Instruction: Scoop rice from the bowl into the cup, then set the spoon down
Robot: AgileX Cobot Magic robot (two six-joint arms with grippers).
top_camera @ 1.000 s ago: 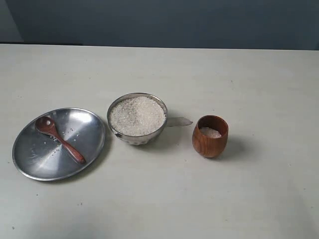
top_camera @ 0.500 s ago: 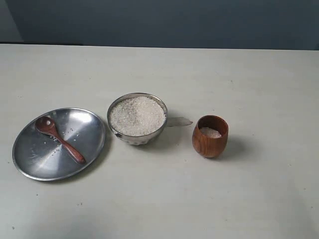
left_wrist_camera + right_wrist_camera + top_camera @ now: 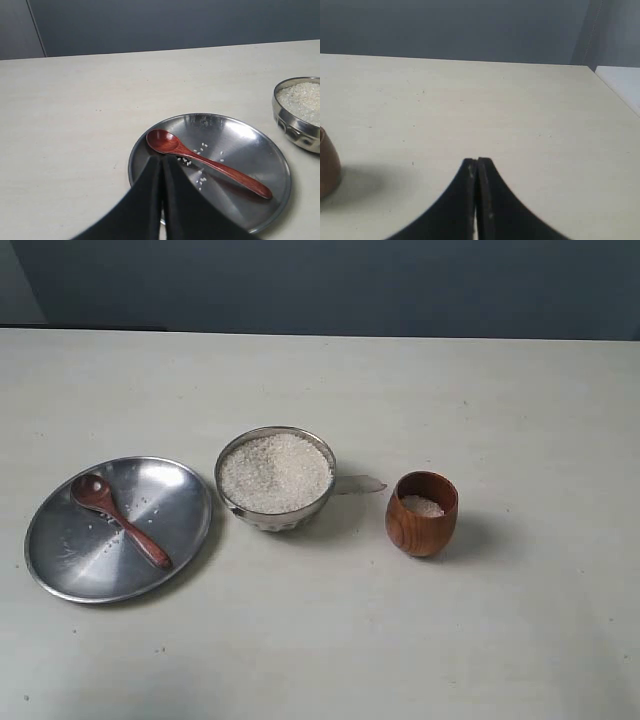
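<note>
Nearest to us, the left gripper (image 3: 161, 160) hung with its jaws clenched together on nothing, well above the table and short of the steel plate (image 3: 70, 570). The spoon (image 3: 120, 522) lay flat in that plate, scoop up, among a few loose grains (image 3: 201, 176). We judged the grasp to be the chief risk. The handle is thin and lies low on slick, sloping metal, so pads closing off-centre could skid it aside or shove the plate itself (and the jaws would first have to part). Just beside the plate stood the bowl (image 3: 275, 520), with rice (image 3: 275, 472) heaped close to its rim, so a deep or hasty scoop could push grains over the edge. Near it on the other side stood the cup (image 3: 420, 530), already holding a little rice. Its mouth is narrow, and we thought a tilted spoon might miss it or knock it. The right gripper (image 3: 476, 161), likewise pressed shut and empty, hovered over bare table (image 3: 400, 640) with the cup at the edge of its view. Nothing stood between spoon, bowl and cup. Beyond was only a dark wall (image 3: 320, 285).
</note>
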